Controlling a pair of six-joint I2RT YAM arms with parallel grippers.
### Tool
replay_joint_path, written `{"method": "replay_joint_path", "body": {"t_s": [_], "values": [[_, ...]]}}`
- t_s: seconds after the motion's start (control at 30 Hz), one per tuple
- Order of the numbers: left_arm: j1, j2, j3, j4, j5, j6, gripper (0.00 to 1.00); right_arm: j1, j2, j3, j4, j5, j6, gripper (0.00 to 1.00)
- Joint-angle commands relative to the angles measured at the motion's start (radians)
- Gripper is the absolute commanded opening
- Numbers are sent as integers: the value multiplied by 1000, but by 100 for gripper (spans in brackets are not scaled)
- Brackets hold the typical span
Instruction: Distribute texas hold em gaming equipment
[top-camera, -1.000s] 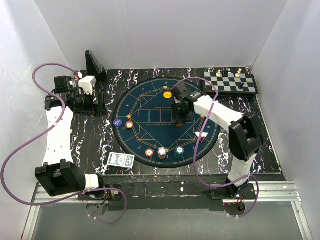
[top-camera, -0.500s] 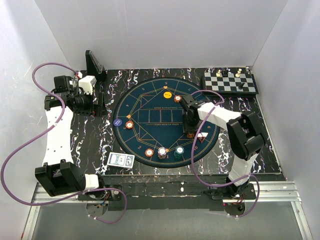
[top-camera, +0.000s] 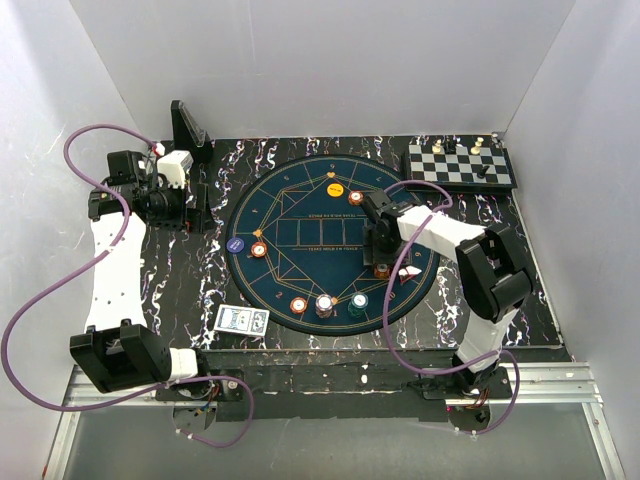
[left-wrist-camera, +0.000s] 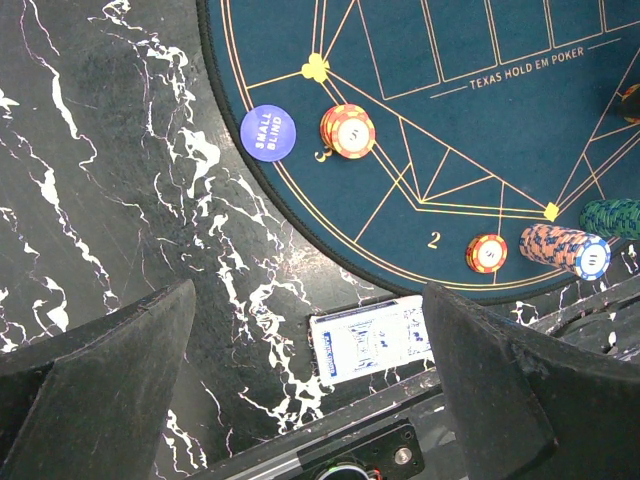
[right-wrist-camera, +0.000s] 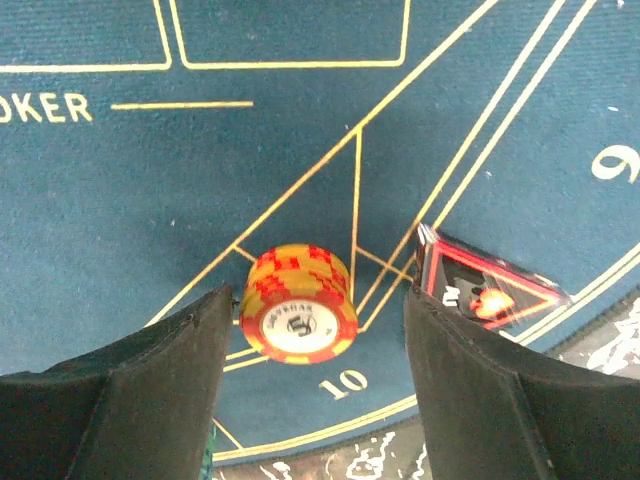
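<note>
My right gripper (top-camera: 380, 248) is open above the near right part of the round blue mat (top-camera: 300, 215). An orange-and-yellow chip stack (right-wrist-camera: 298, 303) stands on the mat by the number 10, between my right fingers (right-wrist-camera: 160, 390) and close to the left one; it also shows in the top view (top-camera: 382, 269). More chips lie on the mat: orange stacks (left-wrist-camera: 348, 131) (left-wrist-camera: 486, 252), a purple-and-white stack (left-wrist-camera: 563, 250) and a teal stack (left-wrist-camera: 612, 217). A blue-and-white card deck (left-wrist-camera: 372, 339) lies near the table's front edge. My left gripper (top-camera: 205, 210) is open and empty, high at the far left.
A red-and-black triangular marker (right-wrist-camera: 487, 287) lies just right of the chip stack. A blue "small blind" disc (left-wrist-camera: 268, 131) sits at the mat's left rim. Two chips (top-camera: 345, 193) lie at the mat's far side. The chessboard (top-camera: 462, 165) is at the back right, and a black stand (top-camera: 187, 125) at the back left.
My right gripper moved from the mat's middle to its near right, and the orange chip stack now stands in view on the mat between the open jaws. The left arm has not moved.
</note>
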Motion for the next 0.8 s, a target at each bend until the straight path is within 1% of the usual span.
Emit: {"method": "replay_joint_path", "body": {"t_s": [0.0,0.17,0.3,0.37,0.5,0.6,0.77], "values": [[3,-29,8,1,23,5,98,5,-94,81,-70,30,1,78],[3,-32,14,3,26,0,98,63,-152,204,-132,30,-17,79],[5,-36,12,3,21,-4,98,166,-162,310,-181,25,-27,80],[3,-38,11,0,21,-6,98,228,-166,340,-181,7,-37,82],[2,-38,3,6,18,-11,98,356,-165,333,-144,-32,-59,87],[3,-40,-1,9,20,-14,98,400,-127,327,-147,-64,-56,88],[3,-41,0,9,15,-14,98,453,-73,321,-152,-66,-57,89]]}}
